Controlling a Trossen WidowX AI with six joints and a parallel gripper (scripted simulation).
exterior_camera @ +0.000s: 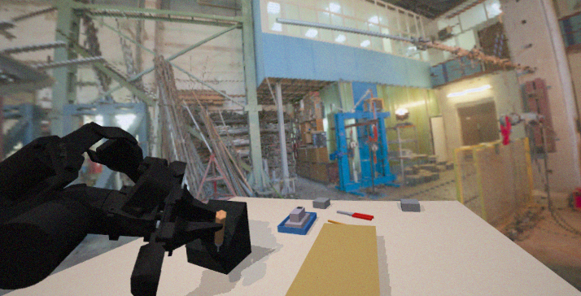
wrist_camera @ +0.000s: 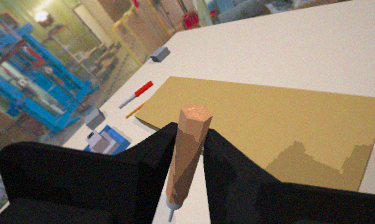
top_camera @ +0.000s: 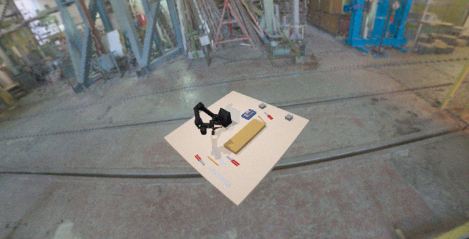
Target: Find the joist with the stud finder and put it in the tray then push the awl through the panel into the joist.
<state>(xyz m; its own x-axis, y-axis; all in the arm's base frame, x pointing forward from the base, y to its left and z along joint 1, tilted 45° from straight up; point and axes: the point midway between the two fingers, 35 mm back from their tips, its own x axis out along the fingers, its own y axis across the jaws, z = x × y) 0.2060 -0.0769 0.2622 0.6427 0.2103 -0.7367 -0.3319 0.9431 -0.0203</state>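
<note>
My gripper [top_camera: 218, 128] [exterior_camera: 220, 227] [wrist_camera: 191, 132] is shut on the wooden handle of the awl [exterior_camera: 220, 235] [wrist_camera: 185, 162]. The awl is held near upright in the exterior view, its thin metal tip pointing down. It is above the table, beside the panel and in front of the black block. The tan floor panel [top_camera: 245, 137] [exterior_camera: 338, 262] [wrist_camera: 268, 120] lies flat, with arm shadow on its near part. The grey stud finder [top_camera: 249, 112] [exterior_camera: 298, 214] [wrist_camera: 99, 143] sits in the blue tray [top_camera: 244, 117] [exterior_camera: 290, 230]. The joist is hidden, and no hole can be made out.
A large black block [top_camera: 225, 117] [exterior_camera: 239, 250] stands close by the gripper. Past the panel's far end lie a pencil [exterior_camera: 335, 222], a red-handled tool [top_camera: 270, 117] [exterior_camera: 363, 216] and two grey blocks [exterior_camera: 321, 202] [exterior_camera: 410, 205]. Two red-handled tools, a pencil and pale strips lie near the front.
</note>
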